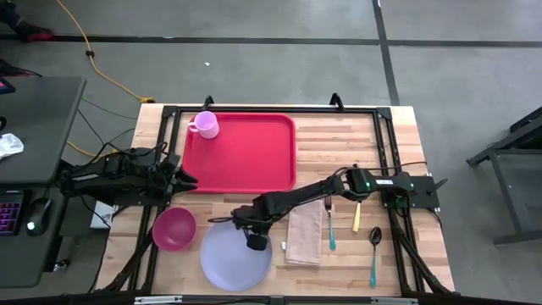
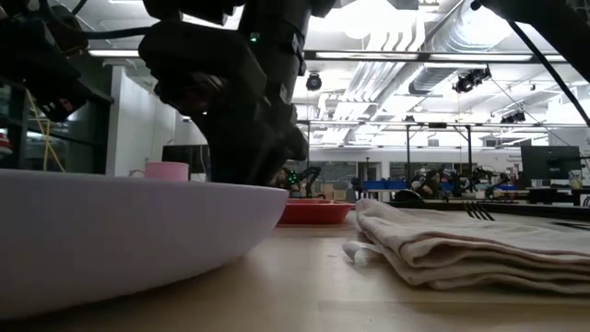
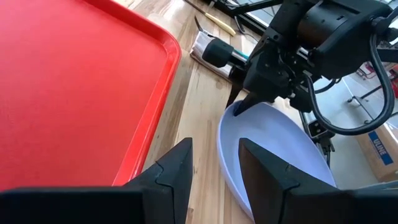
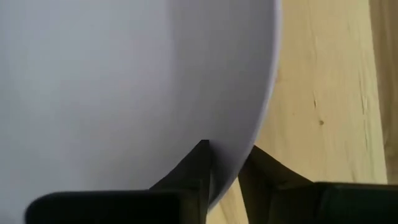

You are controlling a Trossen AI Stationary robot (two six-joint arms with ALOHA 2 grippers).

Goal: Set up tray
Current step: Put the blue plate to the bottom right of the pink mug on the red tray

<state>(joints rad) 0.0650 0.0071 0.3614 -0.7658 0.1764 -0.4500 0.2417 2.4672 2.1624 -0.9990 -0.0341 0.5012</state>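
Red plastic marks the tray (image 1: 241, 152), which lies flat at the far left-centre of the wooden table (image 1: 339, 144), with a pink mug (image 1: 204, 124) standing in its far left corner. The right arm stretches in from the right side of the table, low and angled across toward the near left, its wrist turned down over the far rim of the lavender plate (image 1: 224, 258). The right gripper (image 4: 225, 163) straddles that rim, one finger above the plate's inner face and the other outside it, the two drawn close on the edge so that they appear to pinch it. The left arm lies along the left side of the table, reaching toward the centre, with the left gripper (image 3: 214, 168) just off the near left corner of the tray; its fingers stand apart with nothing between them. A magenta bowl (image 1: 174, 229) sits near the plate's left, and a folded beige napkin (image 1: 305, 233) lies just to the plate's right, with a fork (image 1: 329, 224), a knife (image 1: 357, 216) and a spoon (image 1: 374, 250) beyond it.
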